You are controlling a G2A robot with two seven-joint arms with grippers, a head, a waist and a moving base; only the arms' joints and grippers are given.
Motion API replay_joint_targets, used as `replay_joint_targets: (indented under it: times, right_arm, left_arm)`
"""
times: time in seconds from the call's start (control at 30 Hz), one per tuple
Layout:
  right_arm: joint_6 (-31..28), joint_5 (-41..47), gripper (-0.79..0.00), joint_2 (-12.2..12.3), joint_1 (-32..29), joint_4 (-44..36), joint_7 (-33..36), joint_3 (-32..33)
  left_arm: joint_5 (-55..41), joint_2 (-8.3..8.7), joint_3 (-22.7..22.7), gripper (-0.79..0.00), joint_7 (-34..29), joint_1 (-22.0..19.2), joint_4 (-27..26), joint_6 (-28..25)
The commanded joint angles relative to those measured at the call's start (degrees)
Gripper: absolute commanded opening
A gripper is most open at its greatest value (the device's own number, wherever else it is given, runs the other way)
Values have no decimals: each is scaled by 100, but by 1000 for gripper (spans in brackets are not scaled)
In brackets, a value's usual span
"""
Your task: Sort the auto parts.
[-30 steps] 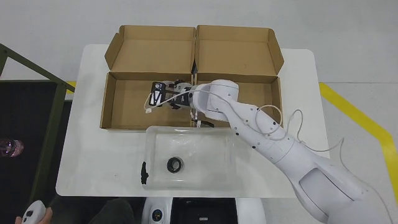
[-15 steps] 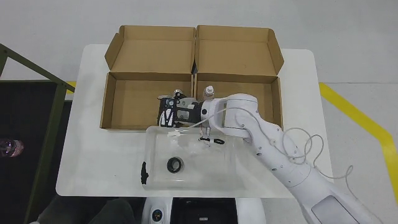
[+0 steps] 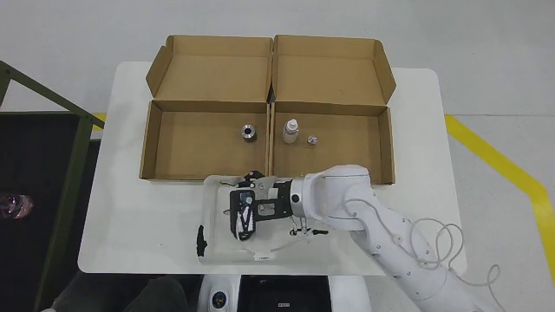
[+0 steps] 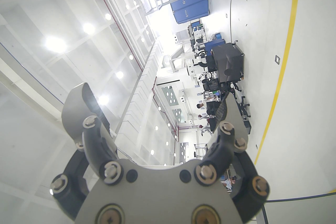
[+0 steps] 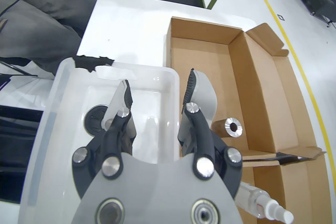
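1. The right tool (image 3: 236,217) hangs over the left half of the clear bin (image 3: 323,192), in the lower middle of the top view. Its fingers (image 5: 199,88) are spread apart with nothing between them.
2. A black ring part (image 5: 92,120) lies flat on the bin floor. In the right wrist view it sits partly behind one finger, and I can't tell whether they touch.
3. The bin's far long wall runs just beside the near walls of the two cardboard boxes. Its near wall lies close to the table's (image 3: 139,225) lower edge. A scrap of black tape (image 3: 201,241) clings to the rim at the bin's left end.
4. The left box (image 3: 186,147) holds a metal cylinder (image 3: 249,132) standing upright near the divider, so most of that box floor is bare.
5. The right box (image 3: 355,152) holds a small bottle (image 3: 290,130) and, just beside it, a small metal part (image 3: 312,139). Both sit in its upper left corner, and open floor stretches away to the right.
6. Both lids are folded back toward the top of the frame, so the boxes are open from above.
7. Bare table shows left of the bin and boxes, with a narrower strip along the right.
8. The left tool (image 4: 156,93) points up into the room, away from the table, with its fingers wide apart and empty.
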Motion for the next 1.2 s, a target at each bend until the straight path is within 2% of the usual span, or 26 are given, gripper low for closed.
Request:
replay_joint_targets:
  times: [0.0,0.4,0.7,1.17]
  right_arm:
    - [-46,-48,-406,24,-112,-47,9,-38]
    - [-251,-574,-394,186,-669,-270,24,-133]
    - [-333,-837,-280,281,-870,-259,-100,-137]
    - [-151,-1194,-280,322,-811,199,-391,-269]
  left_arm:
    - [0,0,0,0,0,0,0,0]
    - [0,0,0,0,0,0,0,0]
    - [0,0,0,0,0,0,0,0]
    - [0,0,0,0,0,0,0,0]
